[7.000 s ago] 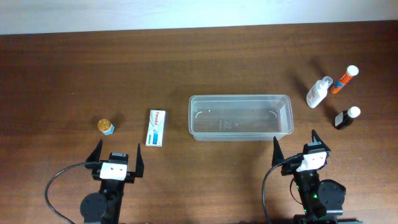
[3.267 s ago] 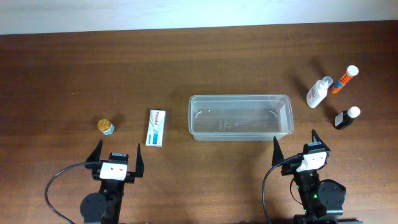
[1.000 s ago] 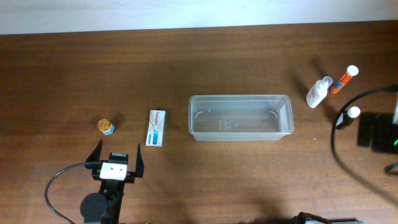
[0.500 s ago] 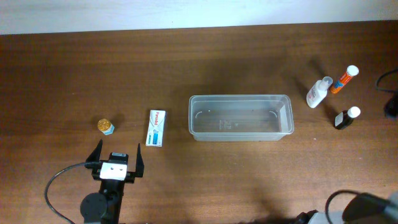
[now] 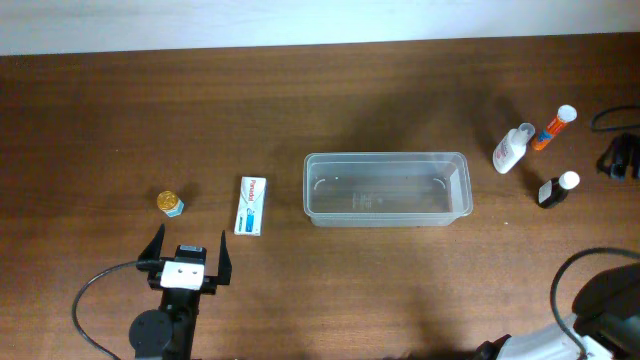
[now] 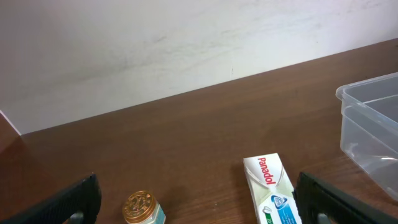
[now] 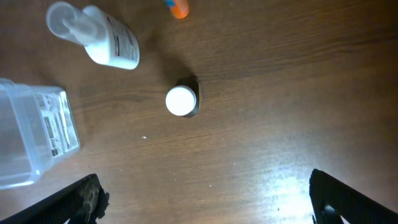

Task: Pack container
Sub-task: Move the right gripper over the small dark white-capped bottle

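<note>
container (image 5: 386,155) empty; box (image 5: 252,205) outside left, bottles (image 5: 511,149) outside right

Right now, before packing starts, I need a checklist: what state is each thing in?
container: open, empty, upright.
Panadol box: closed, lying flat.
gold-capped jar: capped, upright.
dark bottle: capped, upright.
spray bottle: capped.
orange tube: capped.
left gripper: open, holding nothing.
right gripper: open, holding nothing.
</note>
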Controlling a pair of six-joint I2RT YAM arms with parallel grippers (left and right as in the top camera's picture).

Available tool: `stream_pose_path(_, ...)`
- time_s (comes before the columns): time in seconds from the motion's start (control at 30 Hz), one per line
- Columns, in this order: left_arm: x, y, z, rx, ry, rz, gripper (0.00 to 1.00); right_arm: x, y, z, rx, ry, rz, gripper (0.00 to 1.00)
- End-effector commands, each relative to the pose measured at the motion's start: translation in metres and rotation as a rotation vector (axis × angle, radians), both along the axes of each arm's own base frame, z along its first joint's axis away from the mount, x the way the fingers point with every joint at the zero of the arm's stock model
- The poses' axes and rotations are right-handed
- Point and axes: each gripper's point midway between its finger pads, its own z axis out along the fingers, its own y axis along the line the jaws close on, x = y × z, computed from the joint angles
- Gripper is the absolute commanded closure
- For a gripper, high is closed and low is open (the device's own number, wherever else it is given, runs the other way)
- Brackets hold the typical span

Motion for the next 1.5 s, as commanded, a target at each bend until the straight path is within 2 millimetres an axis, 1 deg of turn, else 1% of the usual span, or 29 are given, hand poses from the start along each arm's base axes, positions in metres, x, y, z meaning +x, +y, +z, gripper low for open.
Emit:
stream_pose_path(0.0, 0.0, 0.002, -0.001, 0.015, -0.002, 0.011, 0.01, 0.006, 0.0, -0.016, 0.018, 0.02, 0.074, 0.02)
stream_pose_path(0.13, 0.0, 0.002, -0.001, 0.015, -0.002, 0.011, 0.01, 0.014, 0.004, -0.037, 0.008, 0.096, 0.11, 0.02)
stream_pose_path(0.27, 0.0, 0.002, -0.001, 0.015, -0.002, 0.011, 0.01, 0.02, 0.005, -0.055, -0.09, 0.221, 0.152, 0.02)
stream_pose_path(0.37, 0.0, 0.002, -0.001, 0.015, -0.002, 0.011, 0.0, 0.029, 0.006, -0.062, -0.162, 0.27, 0.159, 0.02)
stream_pose_path(0.47, 0.0, 0.002, -0.001, 0.015, -0.002, 0.011, 0.01, 0.038, 0.011, -0.066, -0.169, 0.266, 0.179, 0.02)
stream_pose_path(0.63, 0.0, 0.002, -0.001, 0.015, -0.002, 0.011, 0.01, 0.037, 0.012, -0.067, -0.157, 0.27, 0.181, 0.02)
stream_pose_path(0.73, 0.0, 0.002, -0.001, 0.015, -0.002, 0.011, 0.01, 0.034, 0.015, -0.071, -0.143, 0.279, 0.189, 0.02)
stream_pose_path(0.97, 0.0, 0.002, -0.001, 0.015, -0.002, 0.011, 0.01, 0.021, 0.023, -0.096, -0.099, 0.337, 0.198, 0.02)
stream_pose_path(1.07, 0.0, 0.002, -0.001, 0.015, -0.002, 0.011, 0.01, 0.016, 0.028, -0.103, -0.076, 0.353, 0.202, 0.02)
stream_pose_path(1.17, 0.0, 0.002, -0.001, 0.015, -0.002, 0.011, 0.01, 0.019, 0.033, -0.108, -0.044, 0.335, 0.208, 0.02)
stream_pose_path(1.33, 0.0, 0.002, -0.001, 0.015, -0.002, 0.011, 0.01, 0.024, 0.031, -0.116, -0.055, 0.315, 0.206, 0.02)
stream_pose_path(1.47, 0.0, 0.002, -0.001, 0.015, -0.002, 0.011, 0.01, 0.025, 0.03, -0.127, -0.06, 0.31, 0.205, 0.02)
